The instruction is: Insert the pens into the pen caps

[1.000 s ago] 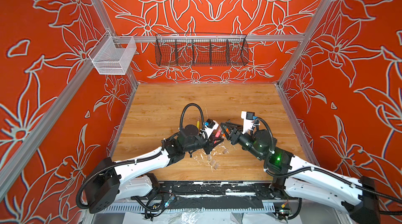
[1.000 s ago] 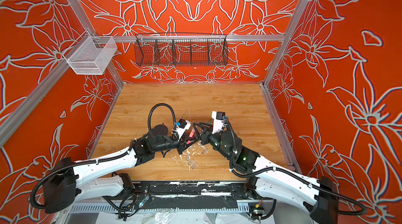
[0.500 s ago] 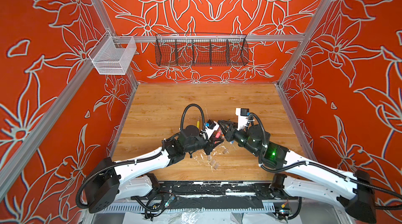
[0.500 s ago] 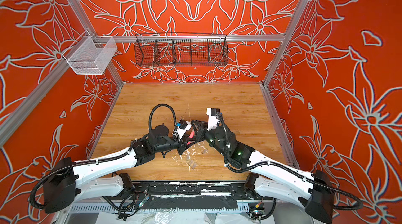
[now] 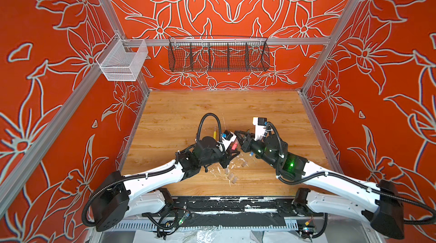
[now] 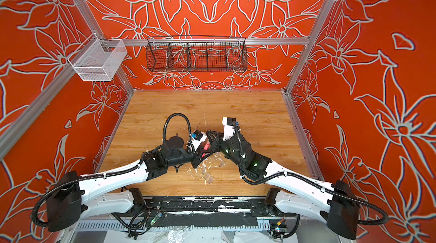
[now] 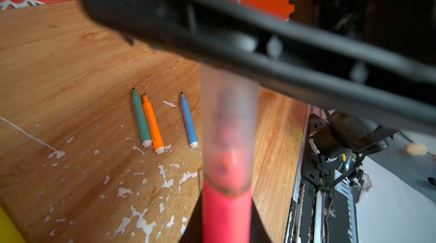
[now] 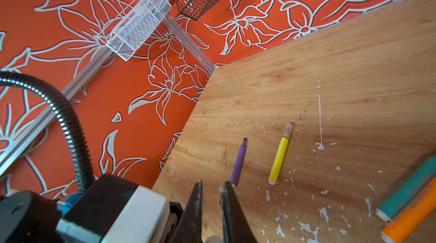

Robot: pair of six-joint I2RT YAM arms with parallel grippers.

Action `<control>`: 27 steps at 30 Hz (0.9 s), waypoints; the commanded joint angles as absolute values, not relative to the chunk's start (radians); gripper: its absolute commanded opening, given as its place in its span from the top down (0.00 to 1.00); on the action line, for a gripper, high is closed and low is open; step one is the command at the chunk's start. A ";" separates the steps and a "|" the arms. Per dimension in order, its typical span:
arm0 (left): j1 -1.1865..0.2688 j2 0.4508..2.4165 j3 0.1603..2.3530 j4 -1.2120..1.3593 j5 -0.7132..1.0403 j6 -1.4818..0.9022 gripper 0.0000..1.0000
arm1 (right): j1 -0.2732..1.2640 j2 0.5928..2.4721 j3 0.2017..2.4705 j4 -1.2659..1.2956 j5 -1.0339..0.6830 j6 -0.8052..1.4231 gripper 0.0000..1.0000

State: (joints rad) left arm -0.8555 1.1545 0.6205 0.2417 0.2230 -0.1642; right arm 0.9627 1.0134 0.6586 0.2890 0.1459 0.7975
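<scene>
L pincer (image 5: 233, 152) & R pincer (image 5: 237, 139) both clamped, tips meeting centre.

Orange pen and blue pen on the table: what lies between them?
Bare wooden table with one white fleck, between the orange pen and the blue pen, shown in the left wrist view.

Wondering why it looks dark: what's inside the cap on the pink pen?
The pink pen's dark tip, blurred through the clear cap. The cap's far end is hidden behind the right arm's black fingers.
</scene>
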 commanded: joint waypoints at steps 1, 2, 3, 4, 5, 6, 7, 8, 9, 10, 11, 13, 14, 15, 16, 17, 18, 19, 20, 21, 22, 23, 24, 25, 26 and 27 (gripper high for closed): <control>-0.829 1.116 0.668 0.356 0.167 -0.189 1.00 | 0.987 1.031 0.608 0.258 0.009 0.832 1.00; -0.813 1.115 0.681 0.357 0.166 -0.200 1.00 | 0.990 1.028 0.603 0.261 0.003 0.832 1.00; -0.793 1.116 0.703 0.354 0.162 -0.214 1.00 | 0.995 1.022 0.596 0.264 -0.004 0.830 1.00; -0.772 1.112 0.727 0.348 0.158 -0.224 1.00 | 1.004 1.016 0.589 0.269 -0.007 0.828 1.00; -0.757 1.110 0.749 0.342 0.149 -0.226 1.00 | 1.011 1.011 0.584 0.271 -0.005 0.828 1.00; -0.745 1.108 0.775 0.334 0.128 -0.223 1.00 | 1.022 1.005 0.577 0.274 -0.001 0.830 1.00; -0.734 1.105 0.795 0.335 0.105 -0.219 1.00 | 1.031 1.001 0.577 0.274 0.000 0.828 1.00; -0.727 1.103 0.810 0.341 0.095 -0.214 1.00 | 1.039 1.000 0.577 0.272 -0.001 0.826 1.00; -0.723 1.101 0.826 0.350 0.086 -0.200 1.00 | 1.047 1.000 0.578 0.270 -0.001 0.825 1.00; -0.723 1.100 0.844 0.351 0.072 -0.181 1.00 | 1.057 1.003 0.577 0.271 0.000 0.828 1.00; -0.723 1.100 0.862 0.346 0.064 -0.164 1.00 | 1.066 1.007 0.577 0.273 0.000 0.832 1.00; -0.723 1.102 0.907 0.323 0.036 -0.133 1.00 | 1.091 1.019 0.577 0.278 0.001 0.834 1.00; -0.721 1.105 0.921 0.319 0.027 -0.123 1.00 | 1.101 1.022 0.578 0.279 0.004 0.836 1.00; -0.721 1.111 0.936 0.317 0.021 -0.110 1.00 | 1.112 1.025 0.578 0.282 0.011 0.837 1.00; -0.720 1.114 0.951 0.313 0.013 -0.100 1.00 | 1.123 1.025 0.576 0.284 0.021 0.839 1.00; -0.718 1.119 0.962 0.310 0.007 -0.095 1.00 | 1.133 1.025 0.577 0.287 0.028 0.838 1.00; -0.715 1.124 0.975 0.307 0.002 -0.091 1.00 | 1.145 1.026 0.576 0.288 0.039 0.837 1.00; -0.708 1.126 0.985 0.305 0.002 -0.092 1.00 | 1.154 1.027 0.578 0.288 0.048 0.836 1.00; -0.700 1.128 0.992 0.307 0.003 -0.097 1.00 | 1.161 1.029 0.581 0.284 0.051 0.835 1.00; -0.692 1.126 0.999 0.307 0.008 -0.104 1.00 | 1.164 1.031 0.581 0.282 0.051 0.835 1.00; -0.681 1.125 1.004 0.308 0.017 -0.114 1.00 | 1.169 1.031 0.580 0.284 0.051 0.840 1.00; -0.671 1.126 1.010 0.309 0.026 -0.123 1.00 | 1.172 1.031 0.575 0.287 0.051 0.843 1.00; -0.660 1.123 1.017 0.309 0.036 -0.136 1.00 | 1.176 1.031 0.572 0.292 0.051 0.845 1.00; -0.647 1.125 1.023 0.308 0.045 -0.153 1.00 | 1.180 1.031 0.571 0.294 0.049 0.846 1.00; -0.635 1.125 1.029 0.307 0.053 -0.170 1.00 | 1.185 1.031 0.570 0.301 0.045 0.847 1.00; -0.624 1.126 1.035 0.307 0.060 -0.186 1.00 | 1.189 1.032 0.570 0.307 0.040 0.850 1.00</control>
State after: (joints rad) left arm -0.7597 1.1416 0.8982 -0.0872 0.3225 -0.0185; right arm 1.0546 1.0019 0.6407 0.5549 0.3431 0.8143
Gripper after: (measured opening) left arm 0.149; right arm 0.160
